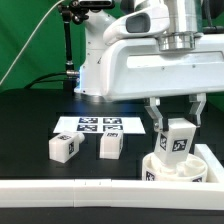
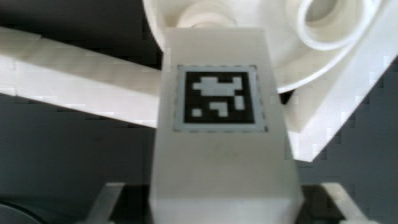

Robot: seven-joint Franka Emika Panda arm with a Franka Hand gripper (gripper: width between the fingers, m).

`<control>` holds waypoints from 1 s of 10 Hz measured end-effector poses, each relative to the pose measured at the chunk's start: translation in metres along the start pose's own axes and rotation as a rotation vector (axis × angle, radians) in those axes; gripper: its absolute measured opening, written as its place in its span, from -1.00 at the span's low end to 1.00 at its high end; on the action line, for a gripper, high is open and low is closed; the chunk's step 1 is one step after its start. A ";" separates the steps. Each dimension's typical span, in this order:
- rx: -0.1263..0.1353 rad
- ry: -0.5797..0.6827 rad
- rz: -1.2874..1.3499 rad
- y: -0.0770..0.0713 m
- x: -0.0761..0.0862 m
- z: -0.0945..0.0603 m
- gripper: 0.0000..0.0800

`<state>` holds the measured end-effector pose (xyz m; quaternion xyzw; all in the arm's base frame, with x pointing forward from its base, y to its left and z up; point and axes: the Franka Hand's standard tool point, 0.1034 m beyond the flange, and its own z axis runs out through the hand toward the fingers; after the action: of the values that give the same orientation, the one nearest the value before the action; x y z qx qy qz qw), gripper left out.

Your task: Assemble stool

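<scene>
Black tabletop [image 1: 30,125], white rail [image 1: 90,190] along its front. Round seat [image 1: 178,170] at the exterior view's right. I read the claw [image 1: 177,127] as part-closed, clamping the held leg [image 1: 178,141] upright over the seat. Second leg [image 1: 64,148] and third leg [image 1: 110,146] lie loose towards the left.

wall: green backdrop [image 1: 25,40] | surface: black table [image 1: 25,125] | rear: black stand [image 1: 66,50] | light: even

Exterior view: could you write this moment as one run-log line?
jaws: shut on leg | leg: upright over seat | loose legs: two, on table
</scene>
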<state>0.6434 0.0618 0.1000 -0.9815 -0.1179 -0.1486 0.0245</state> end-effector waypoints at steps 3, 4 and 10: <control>0.001 -0.005 0.000 0.000 -0.002 0.003 -0.16; 0.002 -0.010 0.001 0.000 -0.004 0.006 -0.16; -0.001 -0.009 0.003 0.002 -0.007 0.012 -0.16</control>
<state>0.6403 0.0596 0.0861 -0.9824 -0.1165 -0.1442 0.0237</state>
